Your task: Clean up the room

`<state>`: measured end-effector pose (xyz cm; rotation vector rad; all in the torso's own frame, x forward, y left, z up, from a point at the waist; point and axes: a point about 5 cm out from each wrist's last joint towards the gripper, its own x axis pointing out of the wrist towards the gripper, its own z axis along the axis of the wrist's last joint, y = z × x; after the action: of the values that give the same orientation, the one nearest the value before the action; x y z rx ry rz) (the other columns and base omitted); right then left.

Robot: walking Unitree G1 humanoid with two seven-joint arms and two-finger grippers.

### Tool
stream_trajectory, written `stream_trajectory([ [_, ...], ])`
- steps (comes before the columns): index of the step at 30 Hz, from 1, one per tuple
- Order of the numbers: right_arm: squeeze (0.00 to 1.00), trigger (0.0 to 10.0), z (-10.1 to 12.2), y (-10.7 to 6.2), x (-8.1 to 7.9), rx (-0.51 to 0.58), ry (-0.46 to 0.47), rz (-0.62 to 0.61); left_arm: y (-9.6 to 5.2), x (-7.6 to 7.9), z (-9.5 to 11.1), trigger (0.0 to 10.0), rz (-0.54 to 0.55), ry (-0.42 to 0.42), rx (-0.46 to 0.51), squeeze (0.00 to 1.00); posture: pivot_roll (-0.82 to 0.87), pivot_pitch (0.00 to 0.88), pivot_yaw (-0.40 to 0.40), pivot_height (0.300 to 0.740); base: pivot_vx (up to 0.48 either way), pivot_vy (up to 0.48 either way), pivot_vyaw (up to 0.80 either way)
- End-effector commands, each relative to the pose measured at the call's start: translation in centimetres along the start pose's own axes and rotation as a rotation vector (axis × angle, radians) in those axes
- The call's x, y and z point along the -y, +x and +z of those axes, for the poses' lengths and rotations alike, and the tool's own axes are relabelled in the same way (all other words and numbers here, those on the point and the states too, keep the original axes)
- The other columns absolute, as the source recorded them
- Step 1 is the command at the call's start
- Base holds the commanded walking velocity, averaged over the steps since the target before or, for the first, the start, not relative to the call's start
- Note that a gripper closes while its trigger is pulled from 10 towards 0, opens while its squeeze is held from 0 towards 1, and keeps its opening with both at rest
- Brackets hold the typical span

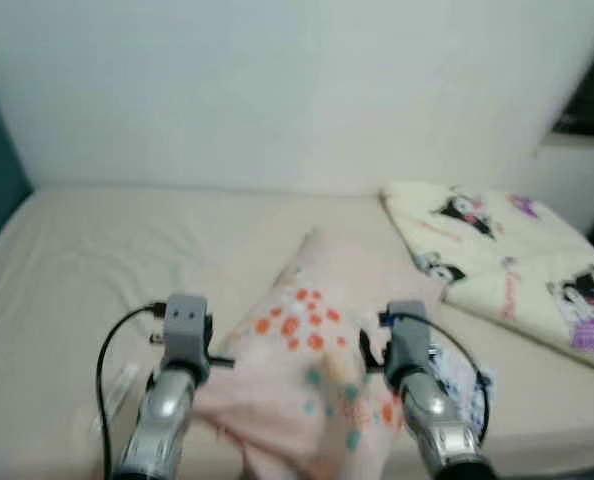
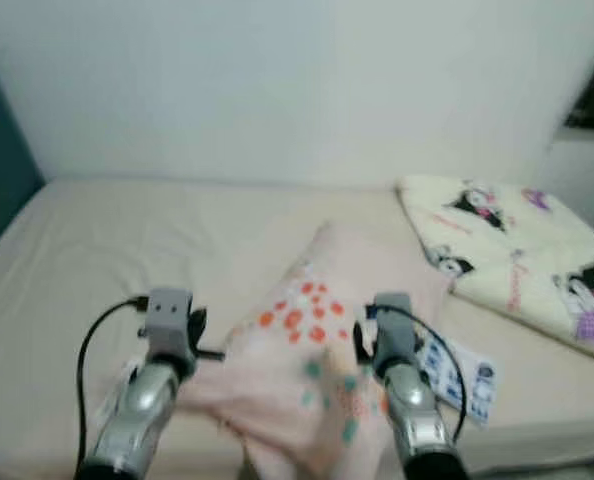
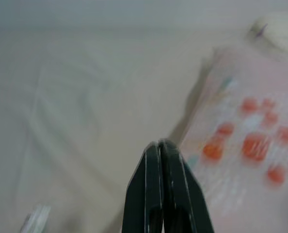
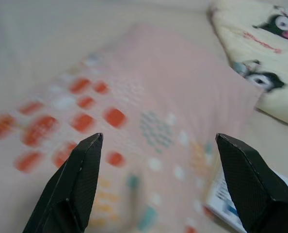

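A pink pillow [image 1: 312, 350] with orange and teal dots lies on the beige bed [image 1: 127, 250], between my two arms. My left gripper [image 3: 161, 150] is shut with nothing seen between its fingers, close beside the pillow's [image 3: 250, 145] edge, over the sheet. My right gripper [image 4: 159, 138] is open, its two black fingers spread wide just above the pillow's [image 4: 134, 111] top. In the left eye view the left wrist [image 1: 185, 330] and right wrist [image 1: 407, 345] flank the pillow, and parts of the black fingers show.
A folded cream blanket [image 1: 517, 260] with cartoon prints lies at the bed's right. A blue and white book [image 1: 467, 385] lies beside my right arm. A small clear wrapper [image 1: 122, 380] lies by my left arm. A white wall [image 1: 277, 90] backs the bed.
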<state>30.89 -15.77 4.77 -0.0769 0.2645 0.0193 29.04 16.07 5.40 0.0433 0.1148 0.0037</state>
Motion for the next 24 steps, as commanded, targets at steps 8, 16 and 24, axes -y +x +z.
stream_trajectory([
  [8, 0.00, 10.0, -1.32, -0.60, 0.22, -0.041, -0.008, 0.001, -0.54, -0.28, -0.78, 10.0, 0.013, -0.003, -0.027, 0.00, -0.01, 0.000, -0.142, 0.740, 0.000, 0.000, 0.00],
  [16, 0.00, 10.0, -1.46, -0.68, -0.05, -0.042, -0.004, 0.006, -0.74, -0.67, -0.85, 10.0, 0.014, 0.006, -0.029, 0.00, -0.01, 0.000, -0.139, 0.740, 0.000, 0.472, 0.00],
  [24, 0.00, 10.0, -1.70, -0.89, -0.21, -0.045, 0.001, 0.007, -0.82, -0.72, -0.79, 10.0, 0.010, 0.013, -0.026, 0.00, 0.00, 0.000, -0.135, 0.740, 0.000, 0.479, 0.00],
])
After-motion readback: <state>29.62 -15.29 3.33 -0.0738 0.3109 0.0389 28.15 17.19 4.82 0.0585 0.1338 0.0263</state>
